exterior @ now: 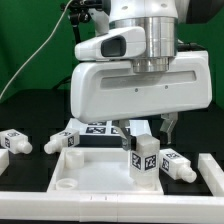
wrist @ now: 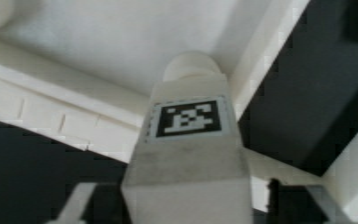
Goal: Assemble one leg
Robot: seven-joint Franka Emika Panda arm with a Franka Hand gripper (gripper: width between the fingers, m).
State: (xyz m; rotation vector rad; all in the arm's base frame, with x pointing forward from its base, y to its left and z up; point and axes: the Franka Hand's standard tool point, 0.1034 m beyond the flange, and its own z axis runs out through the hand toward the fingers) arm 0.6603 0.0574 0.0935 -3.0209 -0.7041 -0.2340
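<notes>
A white leg (exterior: 143, 160) with a black-and-white tag stands upright at the white tray-like panel (exterior: 90, 178), toward the exterior view's right. My gripper (exterior: 145, 138) hangs straight over it. Its two fingers are spread wider than the leg, one on each side of the leg's top. In the wrist view the same leg (wrist: 188, 130) fills the middle. My gripper (wrist: 179, 208) straddles it, with a narrow gap between the leg and the right finger only. The panel's rim (wrist: 51, 80) runs behind the leg. The leg's stub end is visible.
Two loose legs (exterior: 15, 142) (exterior: 60, 143) lie at the exterior view's left and another (exterior: 178, 165) lies at its right. The marker board (exterior: 98, 129) lies behind the panel, partly under the gripper. A cable hangs at the back left.
</notes>
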